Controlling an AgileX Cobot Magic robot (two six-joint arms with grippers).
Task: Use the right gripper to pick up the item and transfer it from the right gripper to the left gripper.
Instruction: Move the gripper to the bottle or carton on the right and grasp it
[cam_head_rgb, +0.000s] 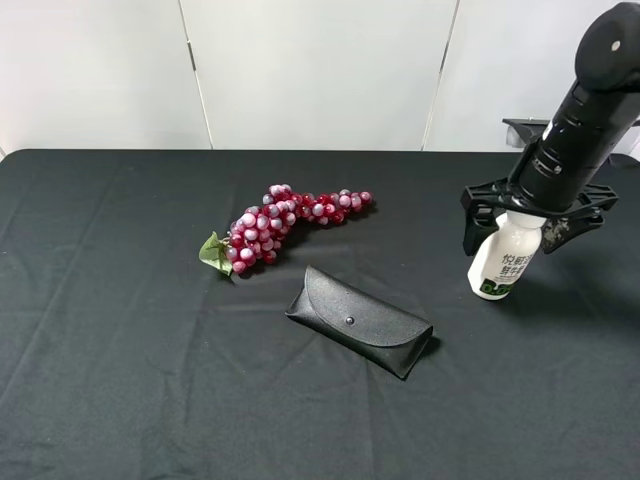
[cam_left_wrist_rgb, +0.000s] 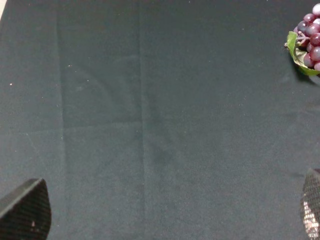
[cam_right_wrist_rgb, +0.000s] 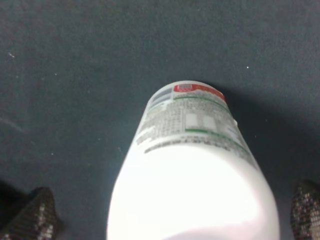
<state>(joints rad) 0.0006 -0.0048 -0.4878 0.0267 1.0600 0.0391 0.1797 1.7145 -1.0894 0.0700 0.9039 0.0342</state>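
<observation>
bottle (cam_head_rgb: 505, 262): small, white plastic, green-and-black label low on the body, red patch on the label near the base. Stands upright on the surface (cam_head_rgb: 120, 350), far right side, top end tucked under the arm.

right gripper (cam_head_rgb: 514, 236): black, pointing down over the bottle. Jaws spread wide, one finger on either side of the bottle's upper part. Right wrist view shows a gap on both sides, no contact.

left gripper (cam_left_wrist_rgb: 167, 212): only two black ribbed fingertips show, set wide apart, above dark surface.
</observation>
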